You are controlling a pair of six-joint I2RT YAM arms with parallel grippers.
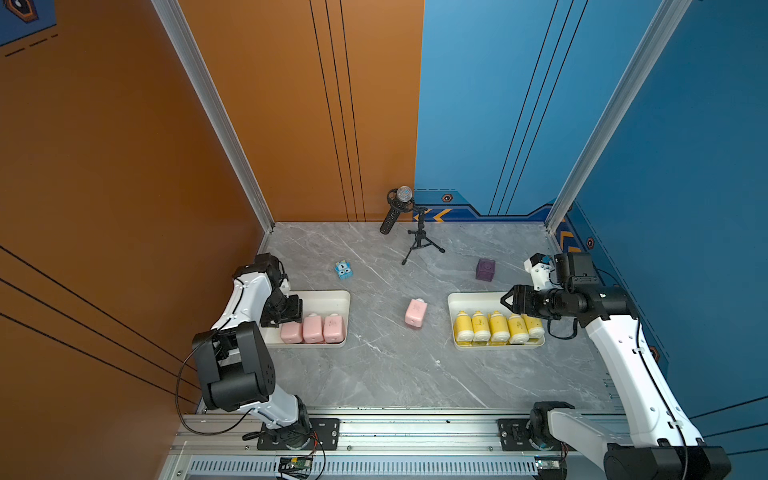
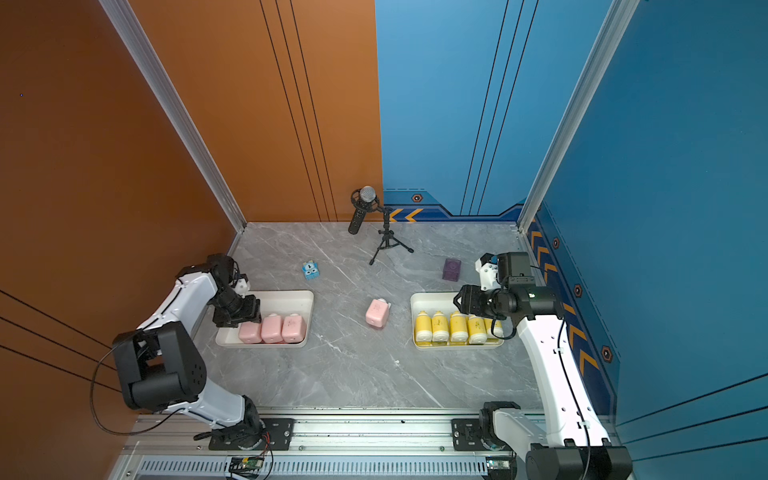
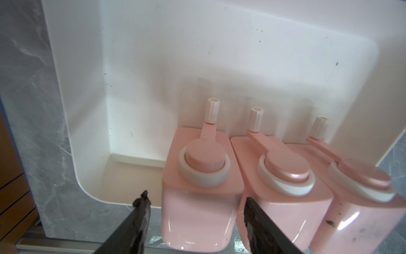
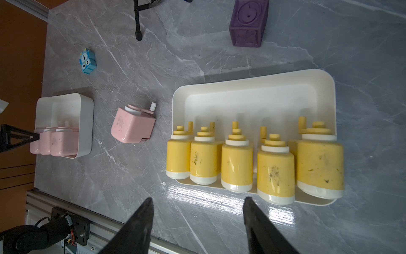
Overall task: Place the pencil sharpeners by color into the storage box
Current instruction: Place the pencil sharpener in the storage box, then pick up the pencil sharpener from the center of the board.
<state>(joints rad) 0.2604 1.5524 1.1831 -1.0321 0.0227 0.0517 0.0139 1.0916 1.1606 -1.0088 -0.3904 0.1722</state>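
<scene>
Three pink pencil sharpeners (image 1: 313, 328) (image 2: 272, 328) stand side by side in the left white storage box (image 1: 332, 299) (image 3: 153, 66). My left gripper (image 1: 291, 320) (image 3: 195, 198) is open, a finger on each side of the outermost pink one (image 3: 202, 176), with a gap showing at one finger. Another pink sharpener (image 1: 416, 313) (image 2: 377, 313) (image 4: 133, 125) lies loose on the table between the boxes. Several yellow sharpeners (image 1: 498, 326) (image 4: 237, 160) fill the right storage box (image 1: 469, 299) (image 4: 252, 96). My right gripper (image 1: 505, 301) (image 4: 197, 199) hangs open and empty over that box.
A small blue cube with cartoon eyes (image 1: 343, 270) and a dark purple cube (image 1: 485, 269) sit behind the boxes. A microphone on a black tripod (image 1: 417, 232) stands at the back. A metal rail (image 1: 415, 432) runs along the table's front edge.
</scene>
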